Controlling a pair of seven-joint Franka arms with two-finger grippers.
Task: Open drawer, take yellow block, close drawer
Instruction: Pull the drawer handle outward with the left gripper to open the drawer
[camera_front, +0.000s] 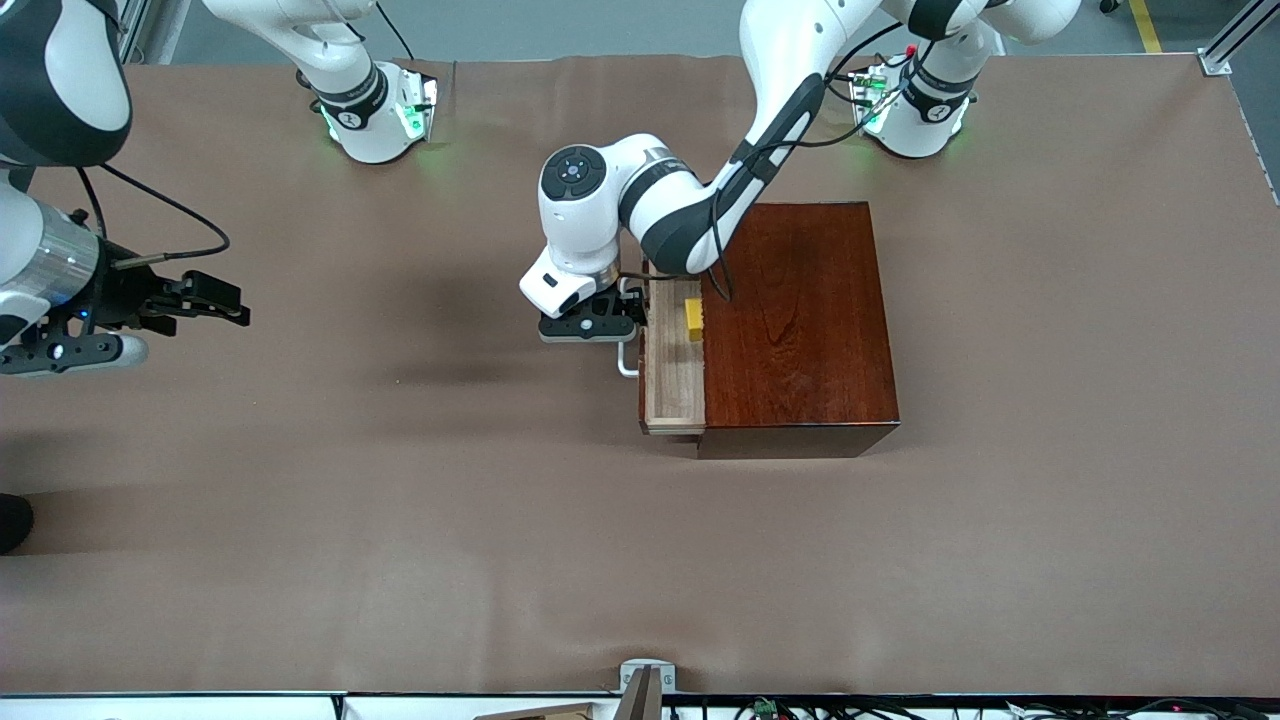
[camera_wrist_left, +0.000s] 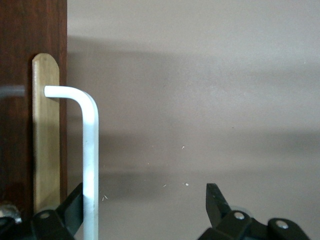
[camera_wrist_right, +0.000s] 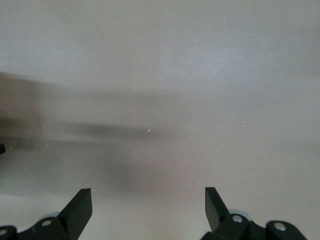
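Observation:
The drawer (camera_front: 672, 385) stands pulled partway out of the dark reddish-brown wooden box (camera_front: 800, 330), on the side facing the right arm's end of the table. The yellow block (camera_front: 693, 318) lies in the drawer against the box's edge. My left gripper (camera_front: 632, 308) is open at the white loop handle (camera_front: 626, 362). In the left wrist view the handle (camera_wrist_left: 90, 150) runs between the jaws, close against one finger (camera_wrist_left: 70, 207), in front of the pale strip on the dark drawer front (camera_wrist_left: 46, 140). My right gripper (camera_front: 225, 300) waits open over bare cloth at the right arm's end, its jaws (camera_wrist_right: 148, 202) holding nothing.
A brown cloth (camera_front: 400, 520) covers the whole table. A small metal bracket (camera_front: 647, 680) sits at the table's edge nearest the front camera. A dark object (camera_front: 12, 520) shows at the right arm's end, by the edge.

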